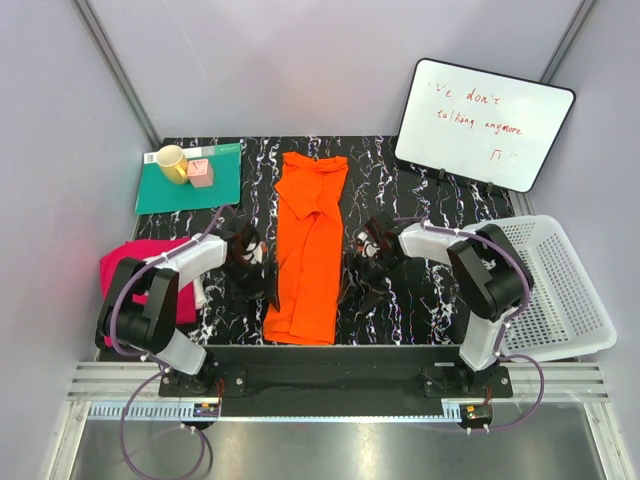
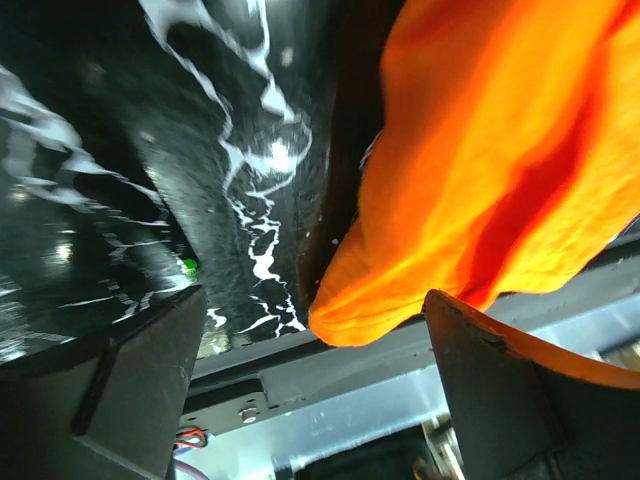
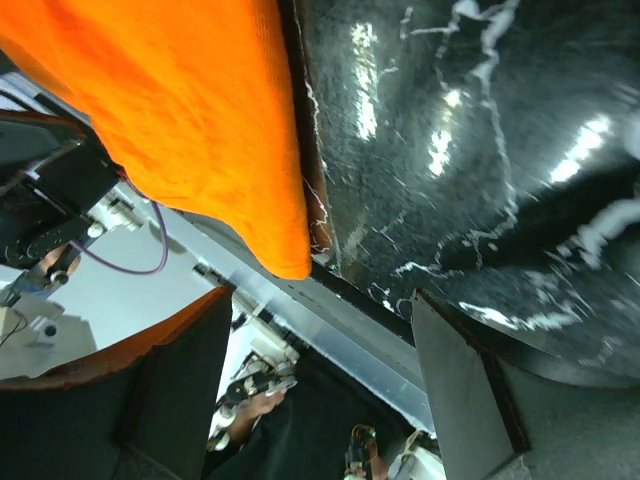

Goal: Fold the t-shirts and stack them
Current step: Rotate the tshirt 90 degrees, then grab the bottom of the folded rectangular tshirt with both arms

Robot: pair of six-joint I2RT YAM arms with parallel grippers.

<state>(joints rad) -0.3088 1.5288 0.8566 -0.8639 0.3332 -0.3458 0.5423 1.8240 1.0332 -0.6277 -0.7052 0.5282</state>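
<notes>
Orange t-shirt (image 1: 310, 250) lies flat on the black marbled table (image 1: 420, 300), folded into a long narrow strip, collar end away from me. My left gripper (image 1: 250, 268) is just beside its left edge, fingers spread, pinching nothing. My right gripper (image 1: 362, 268) is just beside its right edge, also spread and holding nothing. Magenta t-shirt (image 1: 130, 262) is folded well left of the orange one. White basket (image 1: 575, 300) is well to its right.

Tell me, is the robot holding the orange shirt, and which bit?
No, nothing is held. The left gripper and right gripper are both open, one each side of the orange t-shirt, which lies flat on the table.
</notes>
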